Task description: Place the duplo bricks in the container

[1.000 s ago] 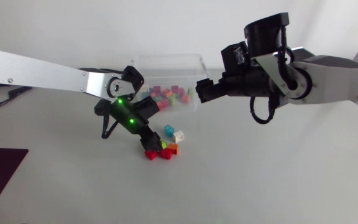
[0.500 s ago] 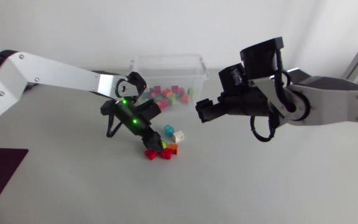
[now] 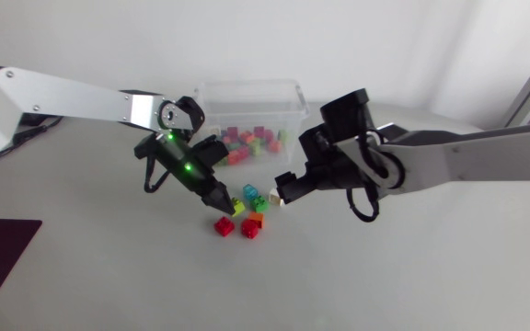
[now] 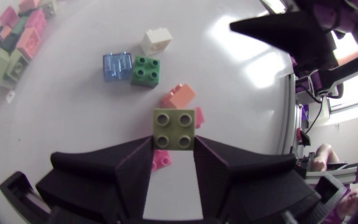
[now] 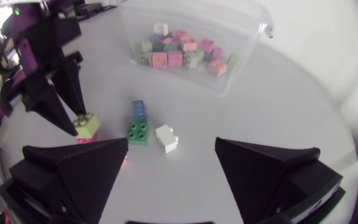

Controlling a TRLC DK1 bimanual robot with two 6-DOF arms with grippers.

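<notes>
- Olive-green square four-stud duplo brick [image 4: 174, 129] sits pinched between the two black wedge fingers of the left gripper [image 4: 173, 142]. One finger presses each side, and the jaws stand only as far apart as the brick is wide.
- Brick and left gripper hang over the table in front of the clear plastic container [image 3: 247, 92]. They are near its long front wall but not over its opening.
- Matte black right gripper [image 5: 171, 144] has its fingers spread wide and holds nothing. It hovers in front of the container's right end, above a small white brick [image 5: 168, 138].
- Loose bricks lie on the table in front of the container. A translucent blue brick [image 4: 117, 65] rests against a dark green brick [image 4: 145, 71], with the white one just beside them. Farther from the container lie an orange brick [image 4: 179, 96] and two red bricks [image 3: 223, 226].
- Pastel bricks [image 5: 173, 50] already cover part of the container's floor.
- Step in hand, as I judge it: the pick is done and the olive-green brick looks lifted clear of the red ones, so the carry comes next.
- Next move calls for raising the brick above the container's wall, bringing it over the opening, and only then spreading the fingers.
- With the right gripper close by, the two arms need separate paths toward the container.
- Several bricks remain outside the container, so the task looks partway done.
</notes>
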